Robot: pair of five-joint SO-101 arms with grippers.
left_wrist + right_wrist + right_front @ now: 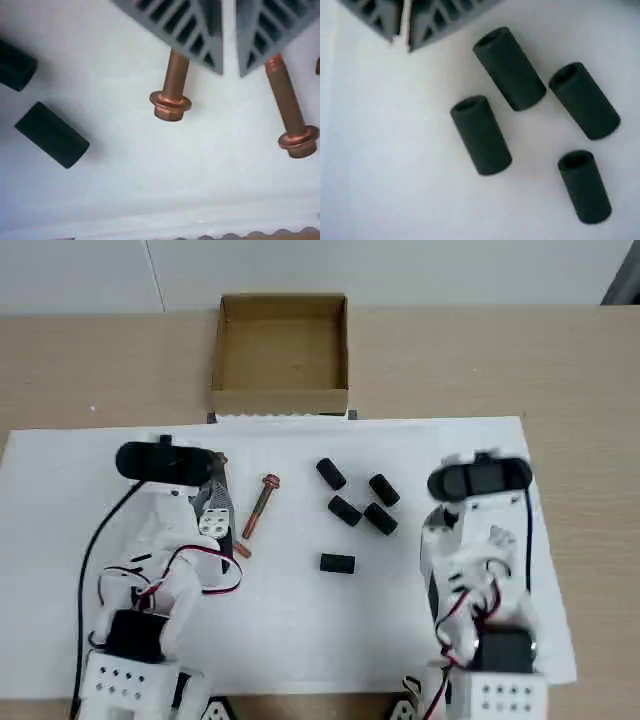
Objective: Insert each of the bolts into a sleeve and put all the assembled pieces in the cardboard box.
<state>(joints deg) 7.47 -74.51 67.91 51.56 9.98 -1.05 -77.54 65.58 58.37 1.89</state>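
Left gripper (231,72) is hovering with its grey fingers nearly together, gripping nothing, over two copper bolts (171,95) with flanged hex heads. Right gripper (405,45) is sitting all but closed near four short, hollow black sleeves (481,135) lying loose on white paper (300,620). Beyond the paper, the cardboard box (283,400) is standing open.

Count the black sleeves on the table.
5. Four cluster on the white paper: back-left sleeve, back-right sleeve, middle sleeve, front-right sleeve. The lone sleeve lies apart, nearer the paper's front edge. More may lie hidden.
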